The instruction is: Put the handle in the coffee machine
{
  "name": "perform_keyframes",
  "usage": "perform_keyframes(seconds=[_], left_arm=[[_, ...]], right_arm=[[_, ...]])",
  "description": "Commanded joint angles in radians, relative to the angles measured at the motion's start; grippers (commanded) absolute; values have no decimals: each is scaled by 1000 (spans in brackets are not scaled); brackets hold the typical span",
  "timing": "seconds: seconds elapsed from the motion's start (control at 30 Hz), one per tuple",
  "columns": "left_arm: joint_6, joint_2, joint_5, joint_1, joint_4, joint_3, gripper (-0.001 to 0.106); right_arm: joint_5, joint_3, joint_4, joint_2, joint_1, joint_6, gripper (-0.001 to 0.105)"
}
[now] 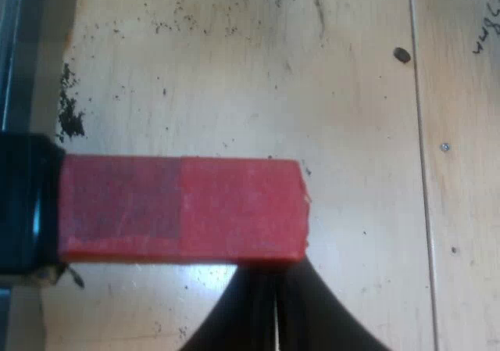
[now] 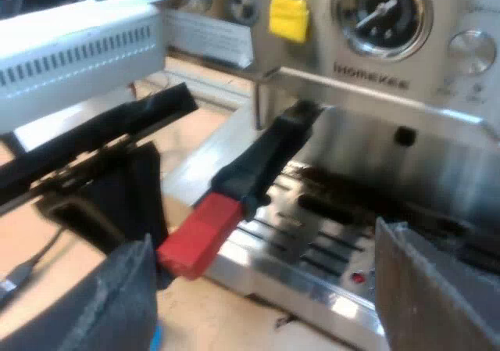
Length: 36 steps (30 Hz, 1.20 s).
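Your left claw (image 1: 275, 281): fingers pressed together, tips against the red end (image 1: 181, 209) of the handle (image 2: 262, 163). Your right claw (image 2: 266, 304): spread, empty, facing the espresso machine (image 2: 375, 77). The handle's head sits under the machine's front and juts out aslant, so the locking turn likely remains.

Your left gripper (image 1: 275, 284) had its two black fingers pressed together, their tips just beside the long edge of the red end (image 1: 183, 209) of the handle (image 1: 27, 202). The red end lay crosswise over the pale wooden table (image 1: 234, 77). You saw coffee grounds (image 1: 72, 115) scattered on the wood near the handle's dark part.
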Motion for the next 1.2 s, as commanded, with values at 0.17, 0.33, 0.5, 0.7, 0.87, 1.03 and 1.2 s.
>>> perform_keyframes(seconds=[0.17,0.33,0.5,0.7,0.87,1.03,1.2], left_arm=[[-35,-137,14,141,32,-31,0],[-45,-271,-65,256,39,-31,0],[-131,-394,-96,363,20,-31,0],[-173,-484,-125,440,14,-31,4],[-241,-515,-133,458,14,-42,47],[-300,-515,-133,458,11,-117,73],[-415,-515,-134,458,-97,-186,83]], right_arm=[[-100,-17,23,-6,0,13,62],[-144,-17,23,-6,0,13,62],[-239,-45,46,-6,-45,49,62],[-360,-143,222,-6,-166,50,62],[-478,-200,303,-6,-256,30,62],[-543,-218,313,-6,-343,-16,62],[-616,-243,330,-6,-501,-64,62]])
